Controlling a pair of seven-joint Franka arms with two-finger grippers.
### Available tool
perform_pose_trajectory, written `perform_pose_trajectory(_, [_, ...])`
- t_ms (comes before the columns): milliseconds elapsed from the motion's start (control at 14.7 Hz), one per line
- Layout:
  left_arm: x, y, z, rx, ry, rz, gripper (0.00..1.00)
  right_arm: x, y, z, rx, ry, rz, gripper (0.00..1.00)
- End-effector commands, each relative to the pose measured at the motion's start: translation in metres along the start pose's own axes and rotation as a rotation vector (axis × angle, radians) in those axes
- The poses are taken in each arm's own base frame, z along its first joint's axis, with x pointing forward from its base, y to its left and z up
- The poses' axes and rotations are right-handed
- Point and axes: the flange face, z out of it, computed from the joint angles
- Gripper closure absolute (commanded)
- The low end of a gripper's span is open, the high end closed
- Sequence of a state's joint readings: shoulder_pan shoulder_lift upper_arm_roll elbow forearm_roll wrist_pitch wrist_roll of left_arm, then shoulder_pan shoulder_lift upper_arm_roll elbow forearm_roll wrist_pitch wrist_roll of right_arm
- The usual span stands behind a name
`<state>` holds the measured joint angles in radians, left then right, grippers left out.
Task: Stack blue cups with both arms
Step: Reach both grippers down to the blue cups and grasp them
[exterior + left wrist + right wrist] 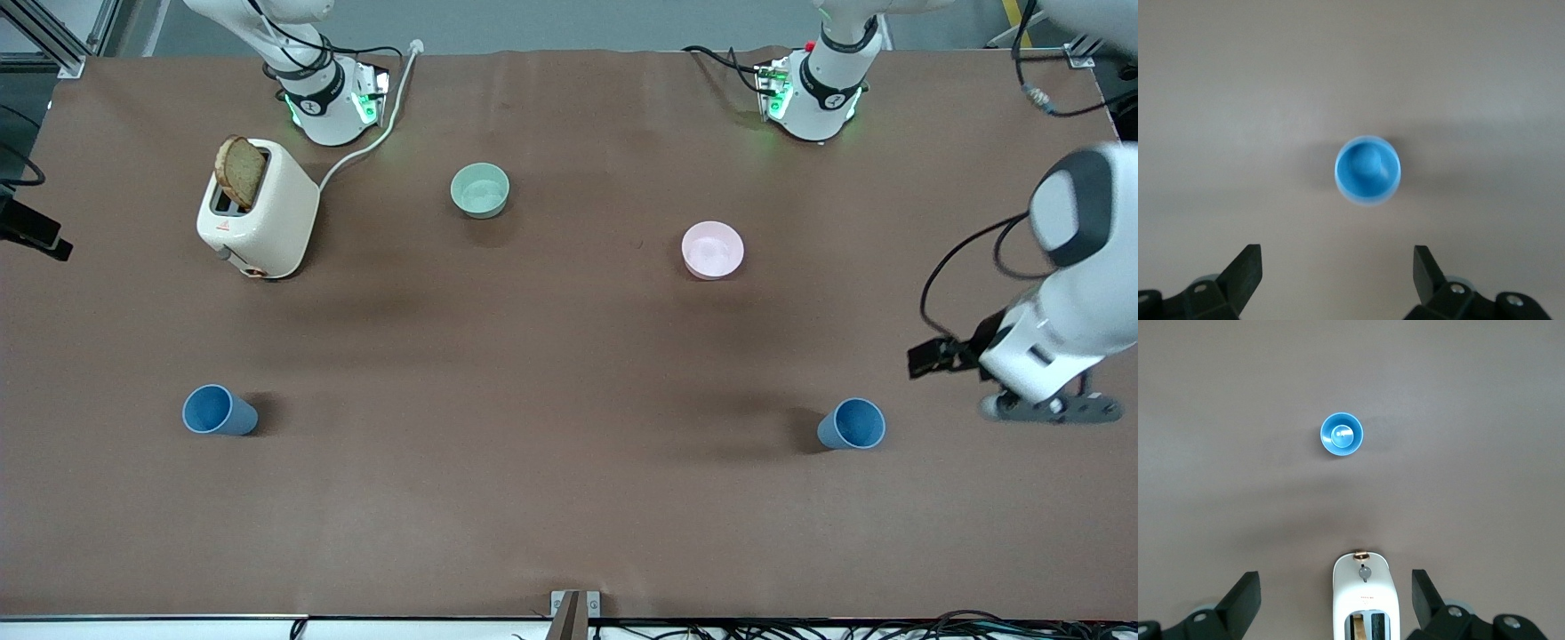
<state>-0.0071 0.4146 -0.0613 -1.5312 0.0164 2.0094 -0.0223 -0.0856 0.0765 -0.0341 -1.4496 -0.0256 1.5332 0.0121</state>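
**Both grippers wide open, both blue cups untouched**

Left gripper (1337,280): fingers spread wide, holding nothing, hanging over bare brown table (569,498) near the left arm's end. Directly ahead of its fingertips, one blue cup (1367,170) upright, mouth up, open tabletop all round.

Right gripper (1335,603): spread just as wide, empty, poised above the white toaster (1365,597) with its slice of toast (240,171). Ahead of the toaster, well apart, the other blue cup (1341,434), upright, bare cloth on every side.
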Motion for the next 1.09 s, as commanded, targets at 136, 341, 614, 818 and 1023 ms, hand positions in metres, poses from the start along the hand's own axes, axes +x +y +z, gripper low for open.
perform_pose_trajectory(136, [0.016,0.001,0.098,0.010,0.021,0.007,0.00,0.034,-0.012,0.131,-0.008,0.047,0.004,0.00])
perform_pose_trajectory(341, [0.016,-0.009,0.150,0.010,0.003,0.009,0.00,0.061,-0.011,0.218,-0.015,0.041,-0.065,0.00])
perform_pose_trajectory(614, [0.012,-0.003,0.172,0.007,-0.027,0.000,0.63,0.086,0.012,0.302,-0.019,0.068,-0.120,0.00])
perform_pose_trajectory(818, [0.012,-0.002,0.174,0.006,-0.029,0.004,1.00,0.091,0.015,0.334,-0.021,0.072,-0.120,0.00])
perform_pose_trajectory(1023, [0.016,0.009,0.159,-0.001,-0.005,0.016,1.00,0.090,0.022,0.352,-0.025,0.053,-0.118,0.02])
